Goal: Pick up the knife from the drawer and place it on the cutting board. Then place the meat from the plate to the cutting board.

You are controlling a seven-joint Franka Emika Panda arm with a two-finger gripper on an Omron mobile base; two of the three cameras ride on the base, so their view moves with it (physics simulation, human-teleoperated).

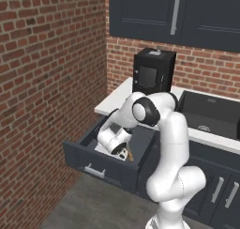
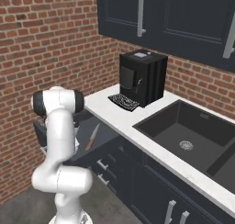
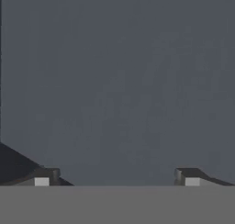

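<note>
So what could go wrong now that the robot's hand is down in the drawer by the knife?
The gripper is open, low in the drawer, and the hand view shows bare drawer floor between its fingertips. It might close on nothing.
The knife lies flat on the drawer floor, so the fingers could nudge or slide it rather than catch it.
The arm's elbow bends down close over the drawer's edge, so lifting out crooked might bump the drawer wall or the counter.

No readable text or labels; the coffee machine (image 2: 140, 76) possibly bears tiny, illegible markings.
</note>
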